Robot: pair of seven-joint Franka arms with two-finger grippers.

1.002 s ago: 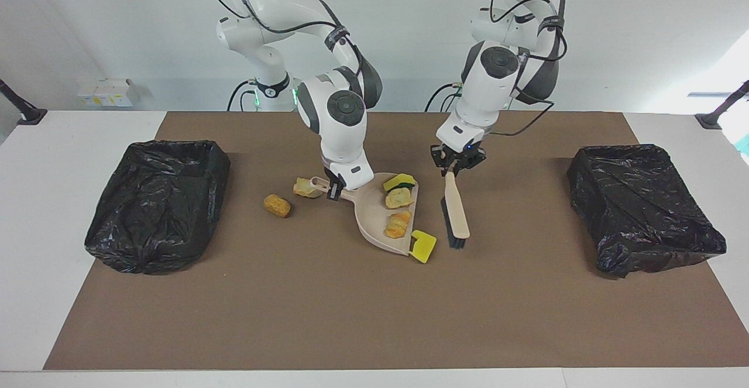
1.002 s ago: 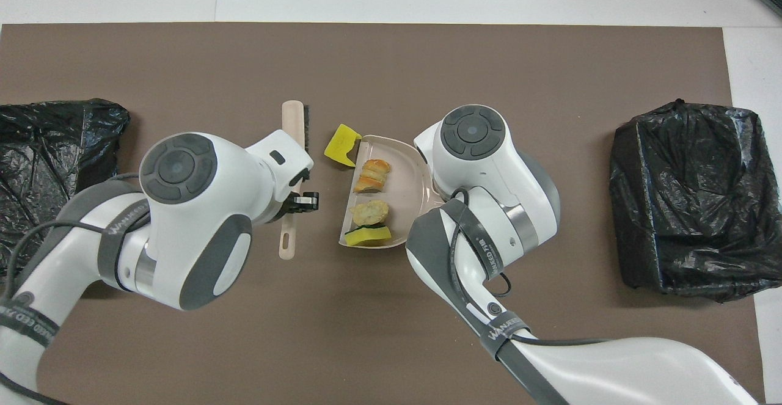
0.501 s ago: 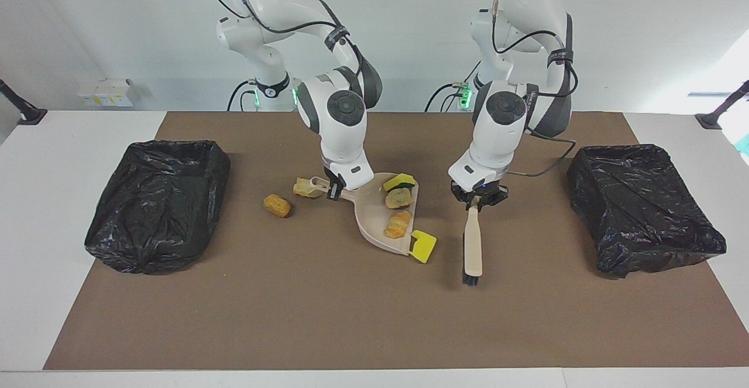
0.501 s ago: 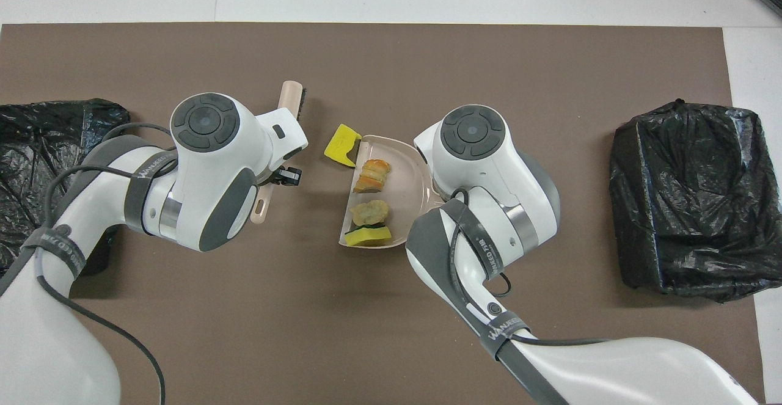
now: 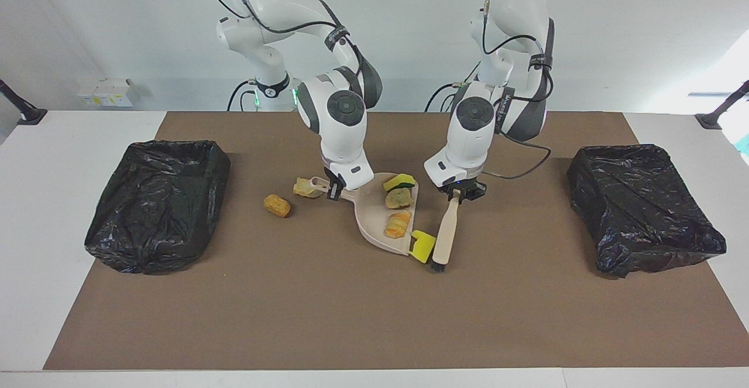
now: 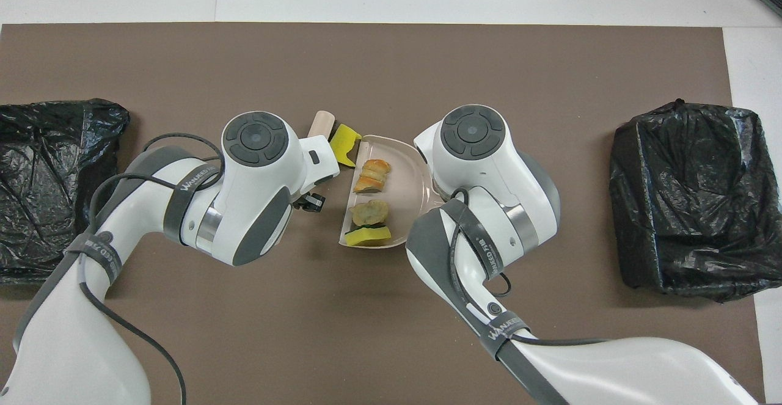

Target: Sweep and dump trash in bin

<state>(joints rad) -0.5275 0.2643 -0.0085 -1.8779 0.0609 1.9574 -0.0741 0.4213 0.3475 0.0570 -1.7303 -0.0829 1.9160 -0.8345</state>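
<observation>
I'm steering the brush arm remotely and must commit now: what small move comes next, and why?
Probably a short stroke with the brush toward the dustpan. The left hand holds the brush right beside the yellow sponge piece, which lies at the pan's lip, not inside. The right hand steadies the pan's handle.

You had the dustpan (image 5: 379,224) at mid-mat (image 5: 327,312), between two bins, one bin (image 5: 155,201) at the right arm's end and the other bin (image 5: 643,206) at the left arm's. Three scraps (image 5: 399,198) lay in the pan; a fourth scrap (image 5: 422,246) sat at its lip, touching the brush (image 5: 445,237) beside it. Two loose scraps (image 5: 277,205) lay toward the right arm's end, by the pan's handle (image 5: 320,184).
</observation>
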